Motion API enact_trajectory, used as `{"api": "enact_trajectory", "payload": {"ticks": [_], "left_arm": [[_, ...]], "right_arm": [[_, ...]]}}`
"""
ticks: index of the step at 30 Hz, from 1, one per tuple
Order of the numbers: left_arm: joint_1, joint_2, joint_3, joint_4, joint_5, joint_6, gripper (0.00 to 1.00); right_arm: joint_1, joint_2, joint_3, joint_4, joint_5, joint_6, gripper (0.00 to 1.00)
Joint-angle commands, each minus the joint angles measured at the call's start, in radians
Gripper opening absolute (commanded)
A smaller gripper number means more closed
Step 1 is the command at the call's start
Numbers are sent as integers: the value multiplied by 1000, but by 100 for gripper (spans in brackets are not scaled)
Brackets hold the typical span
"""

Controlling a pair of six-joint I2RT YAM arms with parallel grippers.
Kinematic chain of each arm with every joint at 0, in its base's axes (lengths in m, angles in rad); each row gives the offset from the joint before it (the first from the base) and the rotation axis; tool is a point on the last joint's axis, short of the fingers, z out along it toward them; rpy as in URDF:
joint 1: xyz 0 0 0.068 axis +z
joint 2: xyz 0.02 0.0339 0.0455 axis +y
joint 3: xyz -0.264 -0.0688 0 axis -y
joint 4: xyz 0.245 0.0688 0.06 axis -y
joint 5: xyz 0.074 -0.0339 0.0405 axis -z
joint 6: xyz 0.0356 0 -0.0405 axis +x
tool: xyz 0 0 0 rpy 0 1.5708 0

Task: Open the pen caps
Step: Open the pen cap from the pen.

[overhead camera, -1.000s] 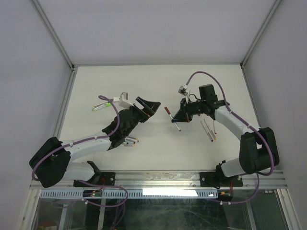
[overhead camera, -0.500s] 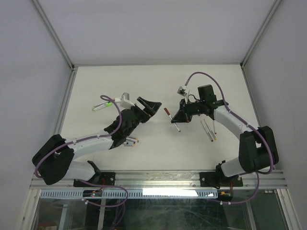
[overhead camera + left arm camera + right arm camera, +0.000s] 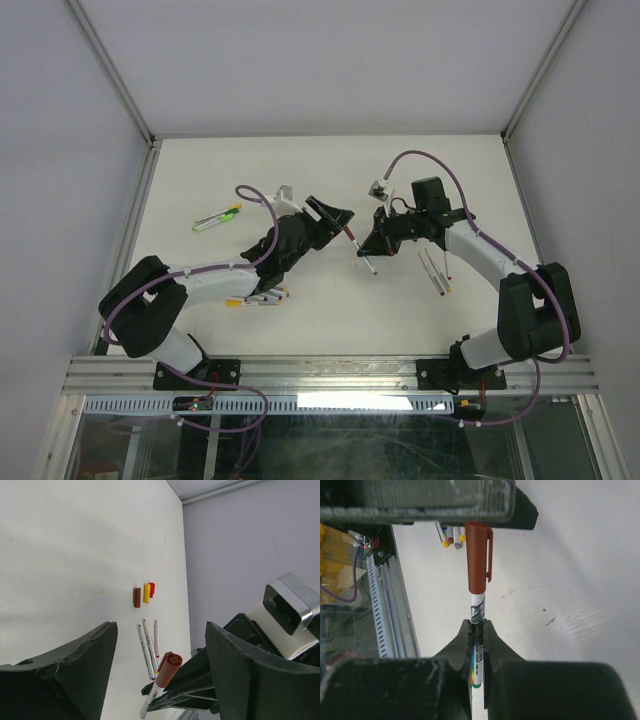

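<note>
My right gripper (image 3: 368, 244) is shut on the white barrel of a pen (image 3: 477, 611) and holds it above the table. The pen's maroon-brown cap (image 3: 477, 555) is on and points toward my left gripper (image 3: 335, 215). My left gripper (image 3: 160, 630) is open, its fingers (image 3: 75, 675) spread on either side of the cap (image 3: 169, 666) without touching it. The pen also shows in the top view (image 3: 358, 248). Three loose caps, maroon (image 3: 137, 597), yellow (image 3: 146, 592) and red (image 3: 151, 589), lie together on the table.
Three uncapped pens (image 3: 148, 645) lie side by side right of my right gripper, also in the top view (image 3: 436, 269). Several pens (image 3: 257, 298) lie by my left forearm. Green-ended pens (image 3: 217, 218) lie at the far left. Walls enclose the table.
My left arm has swung right and forward, bringing its open fingers up to the capped end of the pen. My right gripper has kept the pen still.
</note>
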Motion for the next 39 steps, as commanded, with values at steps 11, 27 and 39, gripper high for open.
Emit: {"api": "enact_trajectory", "payload": {"ticks": [11, 27, 39], "left_arm": [[-55, 63, 87, -9, 46, 19, 36], [-55, 43, 20, 158, 73, 159, 0], [-52, 19, -14, 276, 42, 178, 0]], "right_arm": [[7, 14, 59, 22, 73, 11, 0], [-7, 15, 59, 17, 19, 21, 45], [-4, 36, 66, 10, 8, 31, 31]]}}
